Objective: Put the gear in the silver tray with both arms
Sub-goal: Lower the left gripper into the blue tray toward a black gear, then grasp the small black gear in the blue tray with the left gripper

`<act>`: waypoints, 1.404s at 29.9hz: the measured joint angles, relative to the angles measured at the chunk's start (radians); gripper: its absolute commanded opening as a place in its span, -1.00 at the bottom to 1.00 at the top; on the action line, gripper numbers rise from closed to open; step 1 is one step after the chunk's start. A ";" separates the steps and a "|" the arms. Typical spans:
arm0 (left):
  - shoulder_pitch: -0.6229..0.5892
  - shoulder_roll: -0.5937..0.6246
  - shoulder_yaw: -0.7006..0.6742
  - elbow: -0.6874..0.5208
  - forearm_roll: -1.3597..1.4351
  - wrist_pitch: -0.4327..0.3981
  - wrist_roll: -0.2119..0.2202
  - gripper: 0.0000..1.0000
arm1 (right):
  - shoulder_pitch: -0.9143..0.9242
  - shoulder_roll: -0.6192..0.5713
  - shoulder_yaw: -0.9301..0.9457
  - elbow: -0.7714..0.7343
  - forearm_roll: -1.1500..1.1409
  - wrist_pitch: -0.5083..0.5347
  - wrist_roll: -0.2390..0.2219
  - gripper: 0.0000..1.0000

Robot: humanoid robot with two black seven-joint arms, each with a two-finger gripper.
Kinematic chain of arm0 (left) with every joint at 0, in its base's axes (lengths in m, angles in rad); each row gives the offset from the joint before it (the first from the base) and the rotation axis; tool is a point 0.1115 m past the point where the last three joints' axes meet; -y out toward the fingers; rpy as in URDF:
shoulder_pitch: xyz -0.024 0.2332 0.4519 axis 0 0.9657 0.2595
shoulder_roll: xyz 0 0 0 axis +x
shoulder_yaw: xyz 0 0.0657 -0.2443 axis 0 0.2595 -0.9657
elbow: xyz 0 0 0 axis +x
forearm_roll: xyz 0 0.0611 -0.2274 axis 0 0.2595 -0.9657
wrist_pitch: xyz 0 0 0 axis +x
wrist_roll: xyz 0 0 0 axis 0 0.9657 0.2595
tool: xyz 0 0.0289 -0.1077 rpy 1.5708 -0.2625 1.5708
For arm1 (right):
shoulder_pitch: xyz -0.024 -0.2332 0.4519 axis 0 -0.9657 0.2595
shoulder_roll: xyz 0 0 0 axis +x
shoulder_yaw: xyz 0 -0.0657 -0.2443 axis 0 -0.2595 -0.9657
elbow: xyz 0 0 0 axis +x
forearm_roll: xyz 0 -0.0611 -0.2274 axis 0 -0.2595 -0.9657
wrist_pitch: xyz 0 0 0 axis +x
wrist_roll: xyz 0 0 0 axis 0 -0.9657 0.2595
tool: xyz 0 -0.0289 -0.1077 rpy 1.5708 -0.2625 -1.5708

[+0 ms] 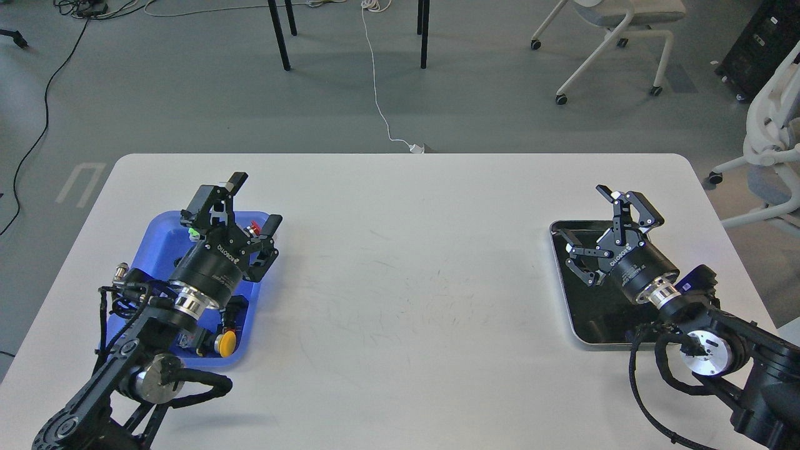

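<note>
The silver tray (561,284) lies at the right of the white table (400,281), and its dark floor shows nothing in it. My right gripper (584,212) hovers over the tray's far left corner, open and holding nothing. Over the blue plastic tray (153,240) at the left, my left gripper (255,204) is also open with nothing between its fingers. I cannot make out a gear; the left arm hides much of the blue tray's contents.
Small parts lie in the blue tray: a yellow one (226,342) near its front, a red one (254,227) and a green one (194,233) under the left gripper. Office chairs (615,44), table legs and a white cable (378,100) stand on the floor beyond.
</note>
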 measured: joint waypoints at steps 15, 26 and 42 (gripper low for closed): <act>-0.028 0.050 0.010 0.033 -0.031 -0.020 0.008 0.96 | 0.012 -0.004 -0.010 0.001 -0.006 0.001 0.000 0.98; -0.060 0.212 0.103 0.011 0.053 -0.084 -0.134 0.96 | 0.104 -0.012 -0.076 0.006 -0.009 0.000 0.000 0.99; -0.297 0.654 0.348 0.052 1.132 -0.040 -0.228 0.89 | 0.118 -0.014 -0.106 -0.002 -0.011 0.000 0.000 0.99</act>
